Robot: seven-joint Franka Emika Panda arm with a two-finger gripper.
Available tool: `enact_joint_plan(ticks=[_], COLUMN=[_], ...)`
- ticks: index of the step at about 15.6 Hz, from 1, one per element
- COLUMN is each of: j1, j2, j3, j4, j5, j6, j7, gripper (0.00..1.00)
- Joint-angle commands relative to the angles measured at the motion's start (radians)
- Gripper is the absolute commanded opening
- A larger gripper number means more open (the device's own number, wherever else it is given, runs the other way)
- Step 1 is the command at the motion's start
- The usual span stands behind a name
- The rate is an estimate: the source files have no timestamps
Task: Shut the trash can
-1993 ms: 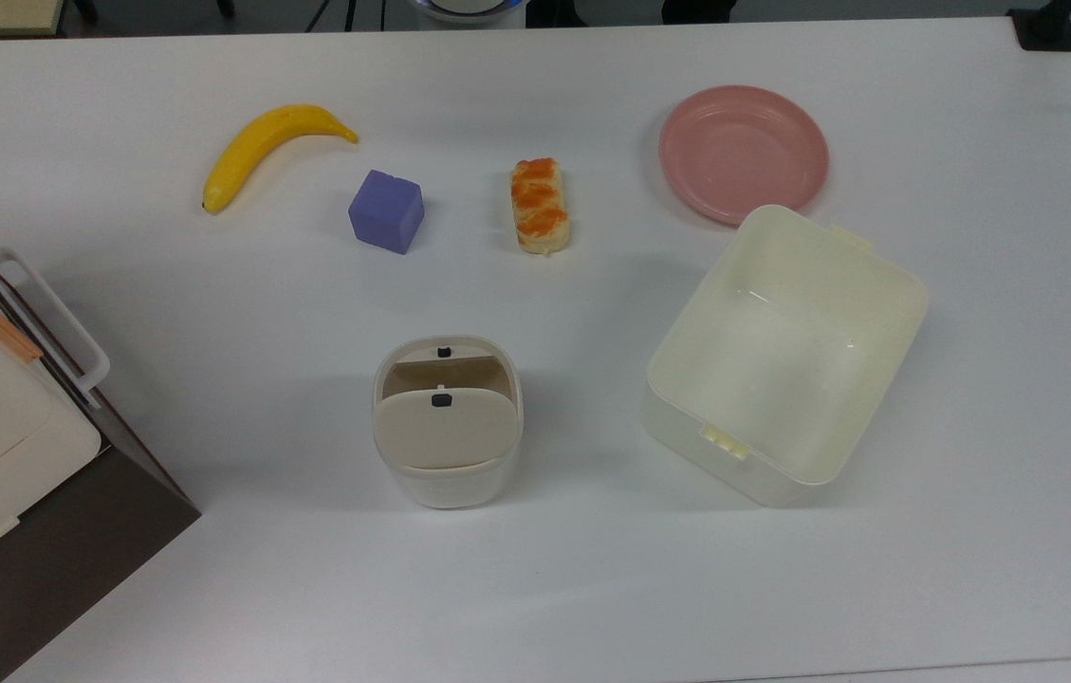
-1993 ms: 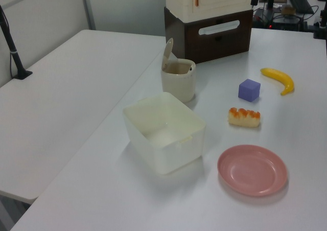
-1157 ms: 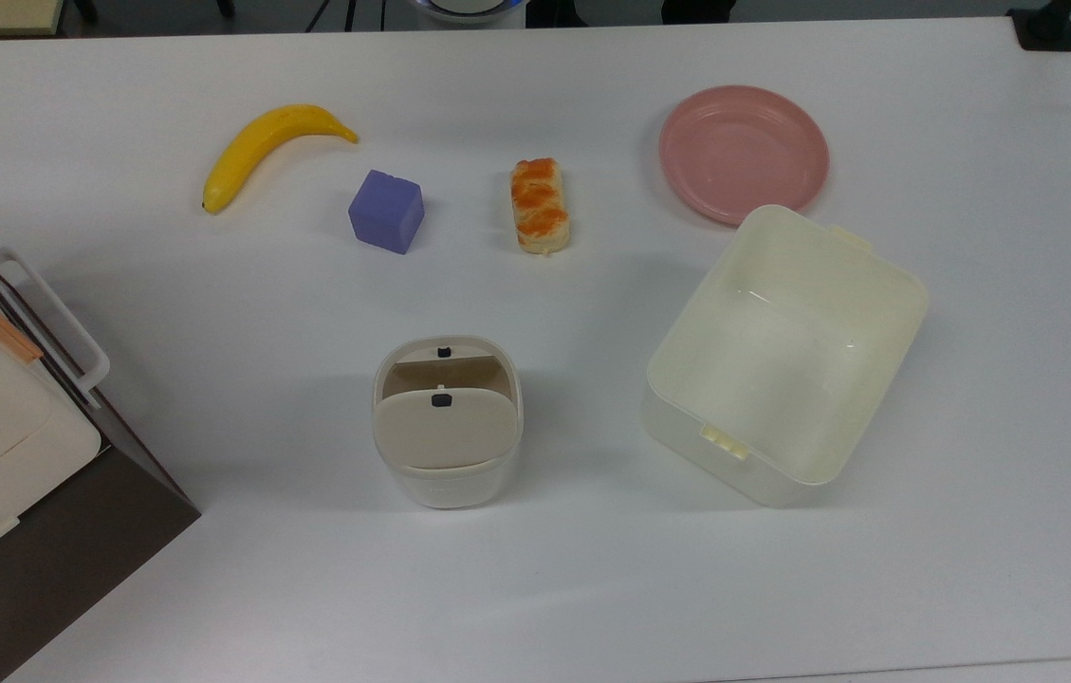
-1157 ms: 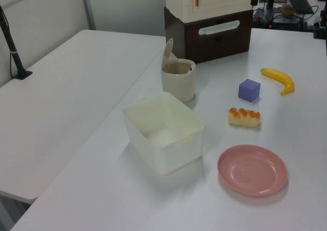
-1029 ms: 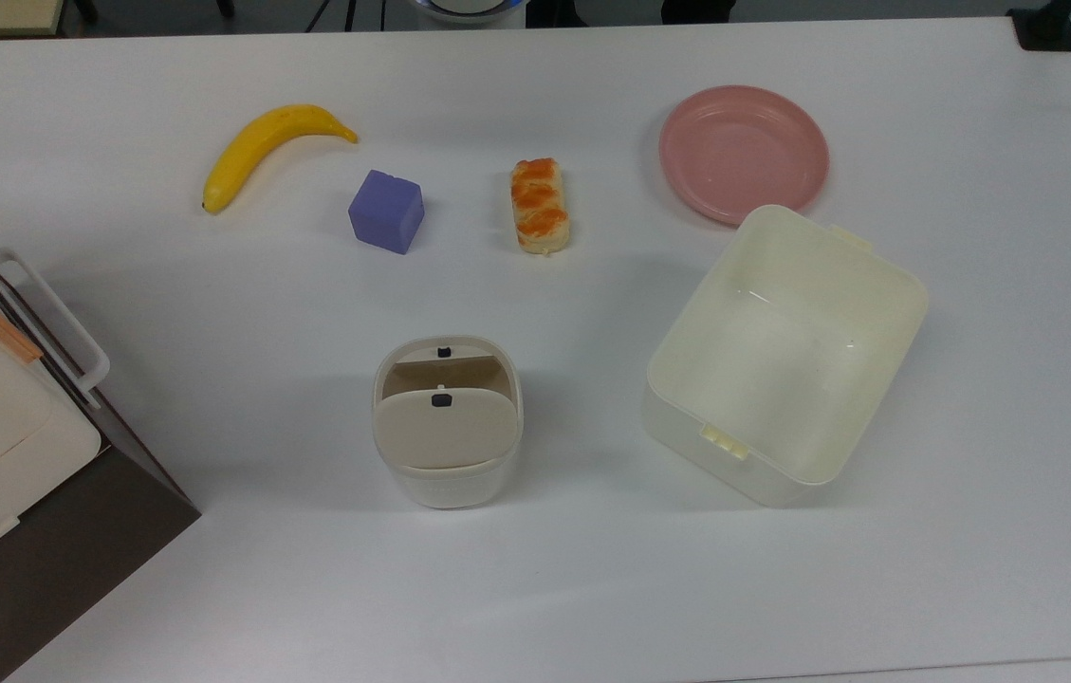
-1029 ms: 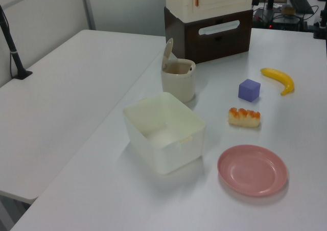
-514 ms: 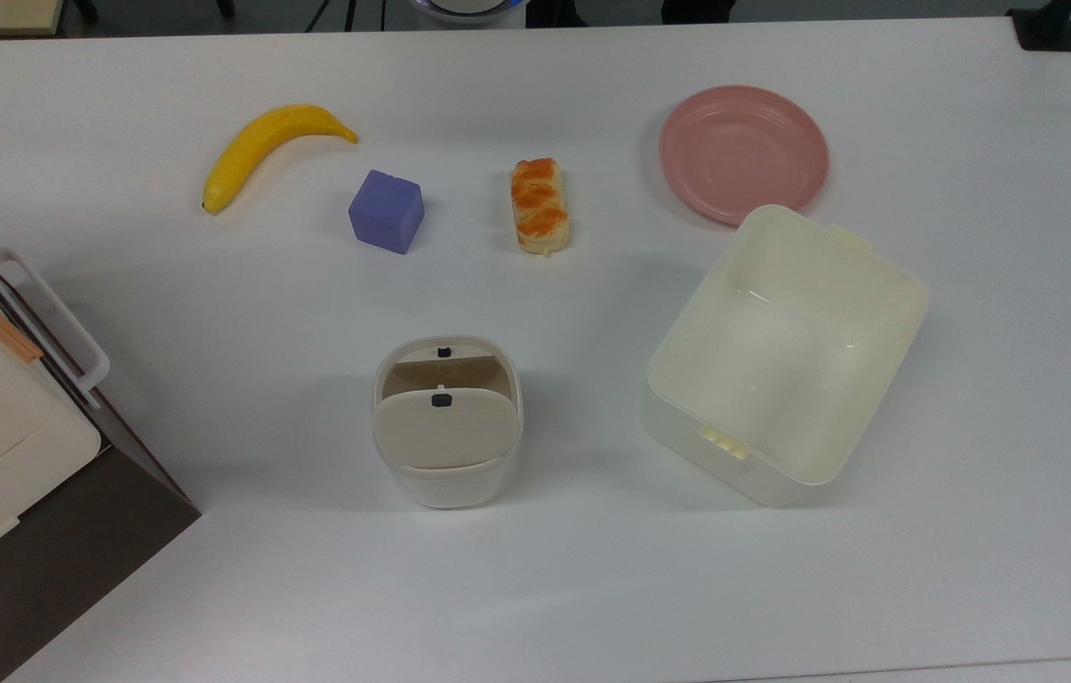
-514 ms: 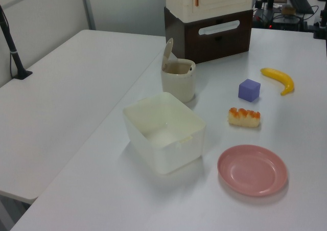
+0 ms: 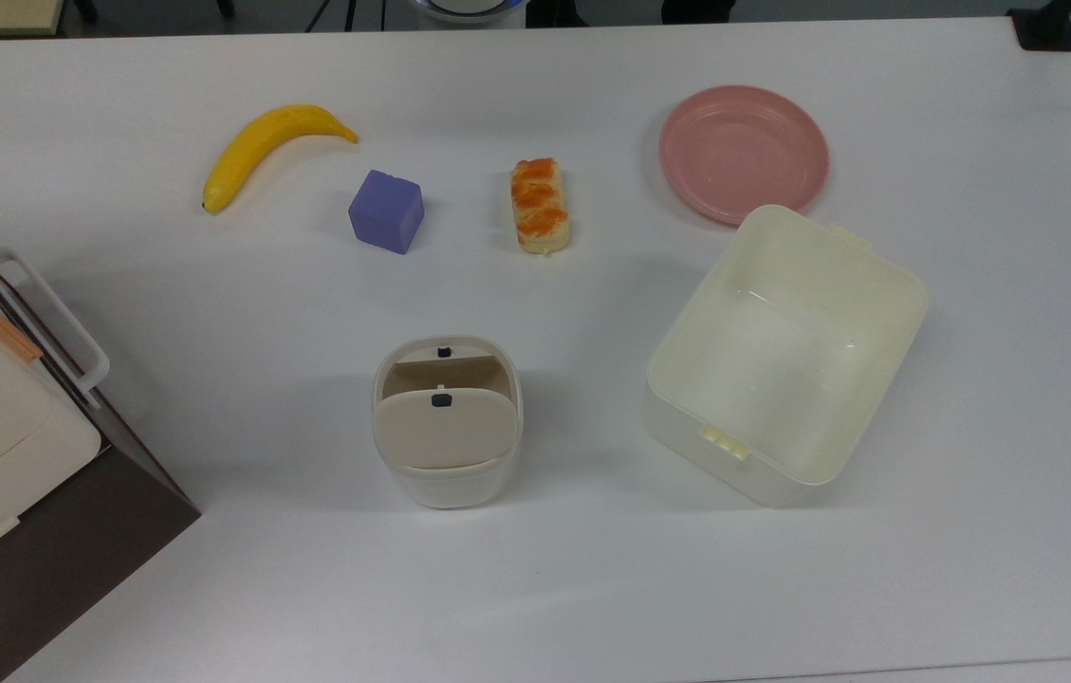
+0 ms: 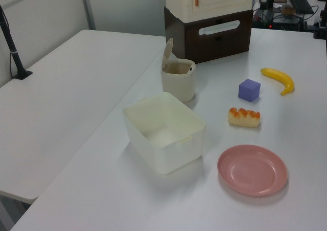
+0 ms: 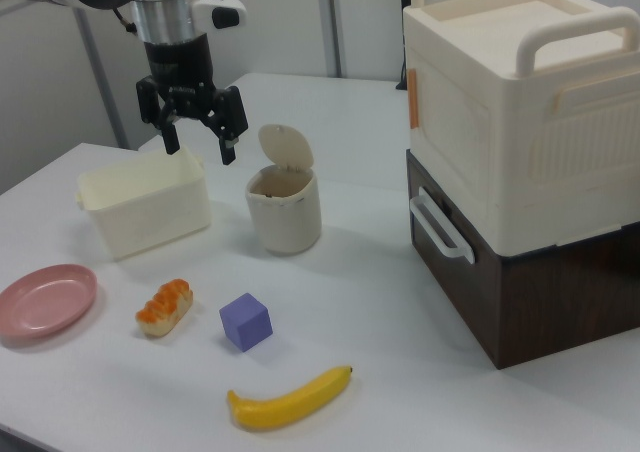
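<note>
Standing open, the bin (image 9: 448, 422) has its beige flap lid (image 11: 285, 152) tipped up on its hinge, so the closing has not begun. In the top view the bin sits near table centre, slightly toward 6 o'clock, with the lid raised along its 6 o'clock side and the mouth exposed toward 12 o'clock. A dark button shows on the lid and another on the far rim.

The hand (image 11: 197, 142) hangs in the right view above and between the tub (image 11: 145, 212) and the bin, at about 10 o'clock from the bin, apart from both. Its fingers are spread wide and hold nothing. Judged remaining: bring the hand over the raised lid, press it forward and down until it seats on the rim. The whole task is therefore outstanding.

Surface: a plain white table (image 9: 212, 569). In the top view a banana (image 9: 267, 144), a purple cube (image 9: 386, 211) and a bread piece (image 9: 539, 205) lie in a row toward 12 o'clock of the bin, well apart from it. A pink plate (image 9: 743, 152) lies at 1 o'clock, just beside the tub, which stands at 3 o'clock from the bin. A cream box on a dark brown drawer unit (image 11: 520, 172) stands at 9 o'clock.

Room: the left view shows a second white table adjoining, and pale partition walls behind.
</note>
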Motion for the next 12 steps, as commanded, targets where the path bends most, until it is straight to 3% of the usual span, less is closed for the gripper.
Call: enact_joint_plan(ticks=[1,12], j1=[0.012,0.02], j2=[-0.004,-0.001], j3=[-0.013,-0.012], j4=[0.016,0.031], j5=[-0.021,-0.036], j6=[-0.044,-0.067], j7=[-0.042,-0.075], gripper=[1.0,1.0])
